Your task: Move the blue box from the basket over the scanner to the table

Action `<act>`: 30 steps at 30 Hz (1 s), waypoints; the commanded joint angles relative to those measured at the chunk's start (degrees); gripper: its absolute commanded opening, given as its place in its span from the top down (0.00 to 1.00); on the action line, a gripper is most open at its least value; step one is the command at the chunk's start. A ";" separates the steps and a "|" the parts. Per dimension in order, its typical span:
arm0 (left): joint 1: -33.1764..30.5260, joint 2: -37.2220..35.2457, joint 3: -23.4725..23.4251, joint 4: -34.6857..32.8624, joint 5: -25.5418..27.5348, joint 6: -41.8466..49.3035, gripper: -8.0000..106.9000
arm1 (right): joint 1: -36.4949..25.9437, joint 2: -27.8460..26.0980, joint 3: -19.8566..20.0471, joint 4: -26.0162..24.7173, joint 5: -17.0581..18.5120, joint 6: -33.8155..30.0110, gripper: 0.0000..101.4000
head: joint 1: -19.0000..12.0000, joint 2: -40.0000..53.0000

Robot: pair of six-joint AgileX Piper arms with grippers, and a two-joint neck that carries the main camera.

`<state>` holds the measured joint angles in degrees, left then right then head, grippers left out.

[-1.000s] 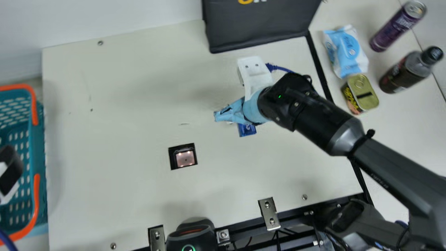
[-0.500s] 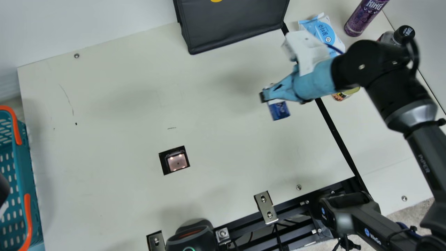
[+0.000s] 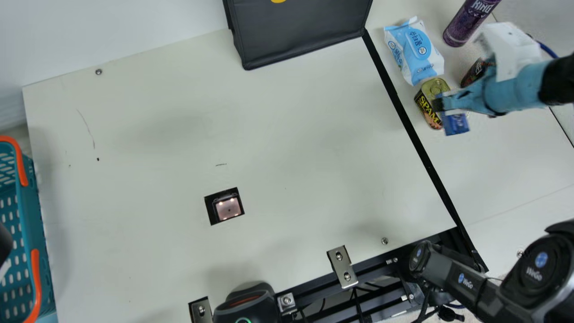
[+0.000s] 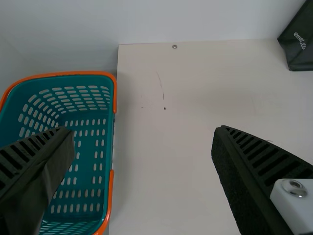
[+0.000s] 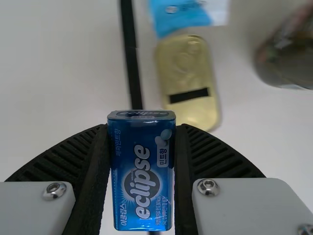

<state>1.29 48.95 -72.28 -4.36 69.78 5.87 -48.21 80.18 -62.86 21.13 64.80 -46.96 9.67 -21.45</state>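
The right gripper (image 3: 438,106) had the blue box (image 3: 456,124) pinched between its two ribbed fingers; the right wrist view showed one against each side of it. In the main view they were past the black strip (image 3: 406,122), on the side away from the scanner (image 3: 228,209), with the box partly across the gold-lidded can (image 3: 435,87). I couldn't tell whether the box touched anything below it.

Near the can lay the blue-and-white packet (image 3: 415,49), with a dark bottle (image 3: 474,74) partly behind the gripper and a purple can (image 3: 468,20) beyond. Across the table (image 3: 148,179) stood a black bag (image 3: 300,31). At the far left, beside the tabletop, was the teal basket (image 3: 38,233) with orange handles. The left gripper (image 3: 4,244) was there too, its fingers spread wide in its wrist view.
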 commanded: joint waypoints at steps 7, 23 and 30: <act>0.00 0.00 0.00 0.00 0.00 0.00 0.15 | -9.41 0.13 1.31 -2.53 -2.39 -7.87 1.00 | -1.75 -0.13; 0.00 0.00 0.00 0.00 0.00 0.00 0.15 | -11.89 -0.02 14.11 -4.73 -14.01 -16.44 1.00 | -1.75 -0.13; 0.00 0.00 0.00 0.00 0.00 0.00 0.15 | -10.97 1.36 19.03 -3.88 -19.32 -18.06 1.00 | -1.75 -0.13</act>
<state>1.29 48.95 -72.28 -4.36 69.78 5.87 -59.20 81.36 -44.66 17.03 46.46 -64.89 9.67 -21.45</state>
